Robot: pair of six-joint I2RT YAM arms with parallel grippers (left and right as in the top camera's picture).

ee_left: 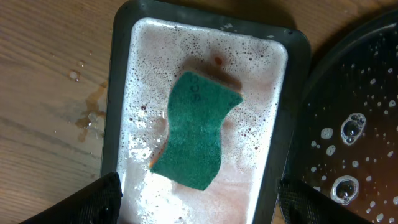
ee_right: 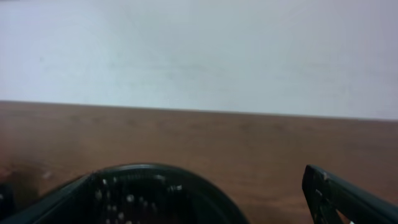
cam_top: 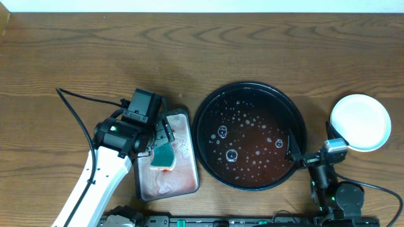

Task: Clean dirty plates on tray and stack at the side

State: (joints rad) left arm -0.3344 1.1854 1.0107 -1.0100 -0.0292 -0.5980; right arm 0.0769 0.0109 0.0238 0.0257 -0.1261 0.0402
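The round black tray [cam_top: 249,135] is wet, dotted with droplets and bubbles, and holds no plates. The plates [cam_top: 360,122] sit as one pale stack on the table to its right, the top one clean. My right gripper [cam_top: 310,140] is open between the tray's right rim and the stack. In the right wrist view only one of its fingers [ee_right: 348,199] shows clearly, beside the tray's rim [ee_right: 155,169]. My left gripper [ee_left: 199,208] hangs open over a green sponge [ee_left: 196,130] and holds nothing.
The sponge [cam_top: 165,155] lies in foamy pinkish water in a small rectangular dark-rimmed tray [cam_top: 189,116], left of the black tray. A small spill marks the wood [ee_left: 90,118] beside it. A black cable [cam_top: 76,101] runs to the left arm.
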